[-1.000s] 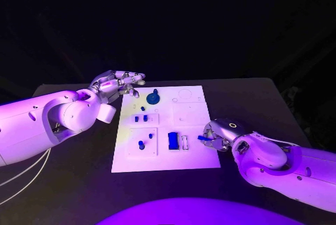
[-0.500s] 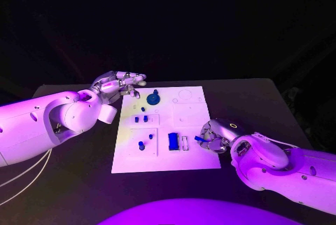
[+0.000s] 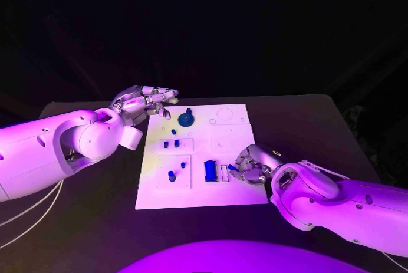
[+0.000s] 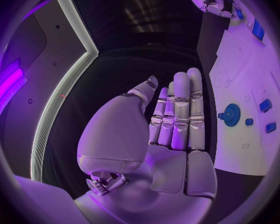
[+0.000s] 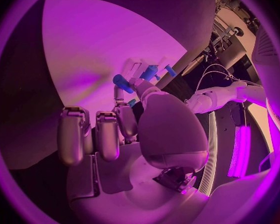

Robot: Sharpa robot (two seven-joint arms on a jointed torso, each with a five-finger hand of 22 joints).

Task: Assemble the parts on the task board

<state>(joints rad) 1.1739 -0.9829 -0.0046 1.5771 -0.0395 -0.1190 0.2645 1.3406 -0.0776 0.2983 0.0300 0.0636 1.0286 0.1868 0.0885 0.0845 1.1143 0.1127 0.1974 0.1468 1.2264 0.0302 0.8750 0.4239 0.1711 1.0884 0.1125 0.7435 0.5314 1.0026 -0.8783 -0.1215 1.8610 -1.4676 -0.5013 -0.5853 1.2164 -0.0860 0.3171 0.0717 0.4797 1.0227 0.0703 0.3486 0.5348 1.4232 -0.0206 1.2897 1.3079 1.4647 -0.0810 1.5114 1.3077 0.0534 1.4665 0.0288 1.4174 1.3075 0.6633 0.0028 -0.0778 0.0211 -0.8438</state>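
On the black table (image 3: 102,220) the white board (image 3: 242,191) lies centred. A small blue peg (image 5: 120,80) — pinched by the right hand (image 3: 247,168) — hangs over its near-right slots; it should go in slowly, lying flat. The left hand (image 3: 142,100) hovers empty, fingers apart.

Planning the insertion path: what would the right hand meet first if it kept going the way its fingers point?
Probably the tall blue block standing on the task board. The right hand, pinching a small blue part, points toward it; depth is unclear.
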